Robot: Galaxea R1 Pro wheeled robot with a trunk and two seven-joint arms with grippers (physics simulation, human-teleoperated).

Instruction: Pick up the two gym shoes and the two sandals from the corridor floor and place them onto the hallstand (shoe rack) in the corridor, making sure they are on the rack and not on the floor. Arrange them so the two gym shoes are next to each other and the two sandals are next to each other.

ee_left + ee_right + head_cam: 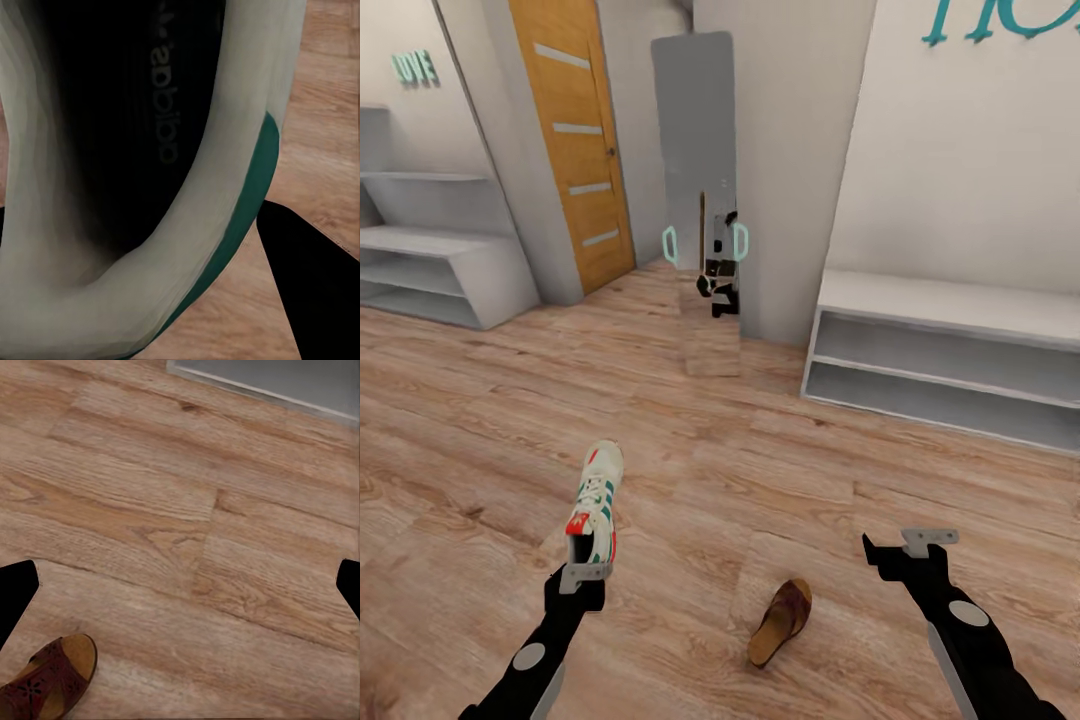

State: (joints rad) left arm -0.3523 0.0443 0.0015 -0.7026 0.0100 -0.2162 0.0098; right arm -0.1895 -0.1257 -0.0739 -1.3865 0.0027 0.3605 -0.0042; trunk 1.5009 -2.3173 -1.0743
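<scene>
Off-white with green stripes, one sneaker [596, 503] is held above the floor [480, 420] by the left fingers [585, 574], which are closed on its red heel; its toe points away from the robot. I think it is lifted so it can be carried to the rack [950, 365], which stands against the wall at the right, well apart from the shoe. In the left wrist view the dark inside of the sneaker [135, 150] is very close, so the hold looks deep at the heel opening.

The left arm reaches forward and low. The right arm is also stretched forward, and the right fingers [908, 552] are spread wide and hold nothing. One brown sandal [781, 621] lies on the floor between the two arms, near the right fingers; probably it is the next thing to take.
</scene>
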